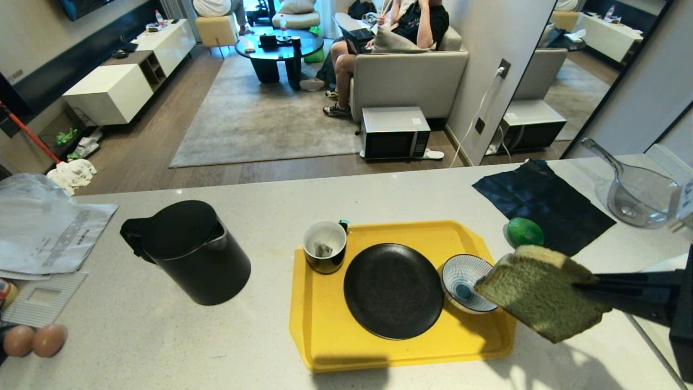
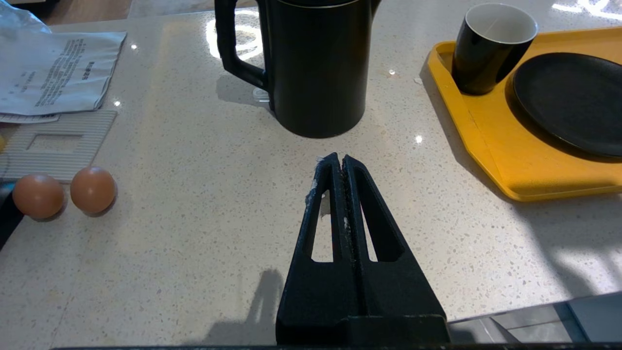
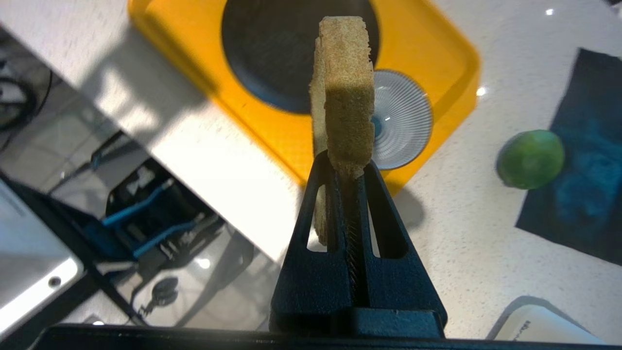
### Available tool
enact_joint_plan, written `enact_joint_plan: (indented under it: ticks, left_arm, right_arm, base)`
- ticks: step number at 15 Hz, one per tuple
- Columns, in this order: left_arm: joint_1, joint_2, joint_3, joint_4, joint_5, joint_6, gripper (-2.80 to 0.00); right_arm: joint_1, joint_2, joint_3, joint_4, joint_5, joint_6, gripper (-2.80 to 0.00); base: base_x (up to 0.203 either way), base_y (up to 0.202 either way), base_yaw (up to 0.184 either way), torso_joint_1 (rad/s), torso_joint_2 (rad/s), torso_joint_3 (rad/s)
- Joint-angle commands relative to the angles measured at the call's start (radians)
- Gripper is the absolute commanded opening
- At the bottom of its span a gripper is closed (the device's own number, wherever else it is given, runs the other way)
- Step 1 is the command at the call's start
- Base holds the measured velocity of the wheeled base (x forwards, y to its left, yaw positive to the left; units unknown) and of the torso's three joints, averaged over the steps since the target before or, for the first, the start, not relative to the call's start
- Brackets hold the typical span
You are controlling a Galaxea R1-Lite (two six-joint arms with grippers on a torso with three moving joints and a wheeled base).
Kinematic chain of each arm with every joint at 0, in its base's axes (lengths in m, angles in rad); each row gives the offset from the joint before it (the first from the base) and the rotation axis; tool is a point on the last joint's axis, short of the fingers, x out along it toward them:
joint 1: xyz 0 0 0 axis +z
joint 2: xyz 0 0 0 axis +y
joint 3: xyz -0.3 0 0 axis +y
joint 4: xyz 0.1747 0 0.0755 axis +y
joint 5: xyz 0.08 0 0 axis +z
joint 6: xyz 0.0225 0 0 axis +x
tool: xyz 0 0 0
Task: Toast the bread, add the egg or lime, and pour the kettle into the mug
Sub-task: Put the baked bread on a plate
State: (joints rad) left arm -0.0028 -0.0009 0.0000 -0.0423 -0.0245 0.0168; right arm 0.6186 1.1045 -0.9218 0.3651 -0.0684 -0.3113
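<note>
Bread (image 1: 541,295) — thick, pale green, tan-crusted

The printed sheet of paper (image 2: 58,70) on the surface (image 2: 204,194) carries lines of text too small to read; it is not the only thing that bears writing.

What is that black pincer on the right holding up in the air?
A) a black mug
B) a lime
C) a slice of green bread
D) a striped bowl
C: the right pincer is clamped on the edge of the bread, which hangs above the counter beside the yellow tray.
</note>
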Motion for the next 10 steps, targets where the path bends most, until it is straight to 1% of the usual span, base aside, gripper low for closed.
enact_joint_plan:
  ticks: [1,3,5,7,10]
  left_arm:
    - [0.0,-0.001,0.017,-0.001,0.0,0.0,-2.8]
    - [0.0,-0.001,0.017,-0.001,0.0,0.0,-2.8]
    - [0.001,-0.001,0.017,-0.001,0.0,0.0,-2.8]
    - [0.0,-0.001,0.017,-0.001,0.0,0.0,-2.8]
    - [0.0,-0.001,0.017,-0.001,0.0,0.0,-2.8]
  right_arm:
    - [0.076,0.026,0.052,0.001,-0.029,-0.004,-2.8]
    - [0.089,0.097,0.058,-0.05,-0.044,-0.006,-2.8]
    - [0.096,0.191,0.07,-0.151,-0.082,-0.013,-2.8]
    - [0.134,0.267,0.076,-0.223,-0.093,-0.033,-2.8]
    - [0.185,0.361,0.076,-0.29,-0.096,-0.054,-2.8]
  base:
    - [0.0,0.0,0.0,0.0,0.0,0.0]
    - [0.0,0.0,0.0,0.0,0.0,0.0]
    - [0.0,0.0,0.0,0.0,0.0,0.0]
    - [0.0,0.0,0.0,0.0,0.0,0.0]
    - [0.0,0.0,0.0,0.0,0.0,0.0]
